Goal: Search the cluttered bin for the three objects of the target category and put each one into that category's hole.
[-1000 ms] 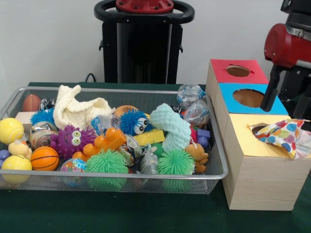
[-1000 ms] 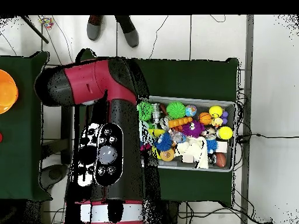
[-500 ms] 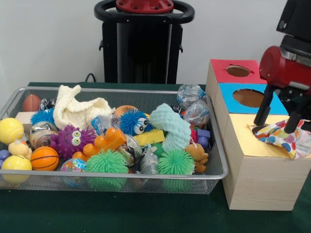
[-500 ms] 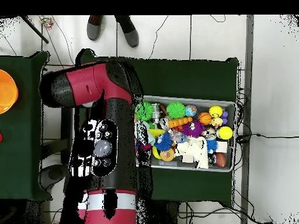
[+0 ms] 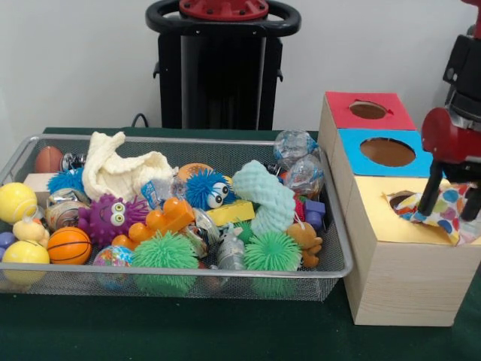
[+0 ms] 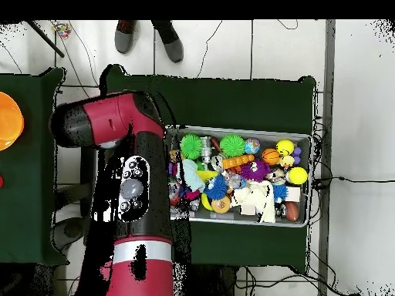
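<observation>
Straddling spotted cloth (image 5: pixel 443 207) at yellow box (image 5: pixel 402 259) edge, end effector (image 5: pixel 451 201) fingers apart.

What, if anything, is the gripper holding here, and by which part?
Nothing can be confirmed as held. The gripper is open, its fingers standing either side of the polka-dot cloth bunched over the yellow box hole; whether they touch it cannot be told.

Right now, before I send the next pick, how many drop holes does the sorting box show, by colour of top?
Red-topped hole: 1
Blue-topped hole: 1
Yellow-topped hole: 1, partly covered by the spotted cloth
Total: 3
</observation>
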{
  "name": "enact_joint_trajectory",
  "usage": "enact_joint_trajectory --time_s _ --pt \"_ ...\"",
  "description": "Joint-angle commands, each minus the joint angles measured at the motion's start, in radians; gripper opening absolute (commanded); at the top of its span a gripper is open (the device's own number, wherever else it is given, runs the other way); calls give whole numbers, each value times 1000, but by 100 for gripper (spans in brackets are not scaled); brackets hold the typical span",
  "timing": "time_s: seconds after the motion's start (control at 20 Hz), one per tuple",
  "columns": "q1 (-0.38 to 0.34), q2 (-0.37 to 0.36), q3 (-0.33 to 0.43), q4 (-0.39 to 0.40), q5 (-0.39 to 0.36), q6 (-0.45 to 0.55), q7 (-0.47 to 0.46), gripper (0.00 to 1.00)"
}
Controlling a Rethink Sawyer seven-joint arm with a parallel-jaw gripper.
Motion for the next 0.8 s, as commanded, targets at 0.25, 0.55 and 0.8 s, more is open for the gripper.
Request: enact_joint_trajectory --time_s 0.25,0.55,0.8 --pt "-16 -116 120 83 110 112 56 100" --pt "-6 -143 92 70 118 169 83 100" --pt "-26 -101 102 95 113 121 72 0"
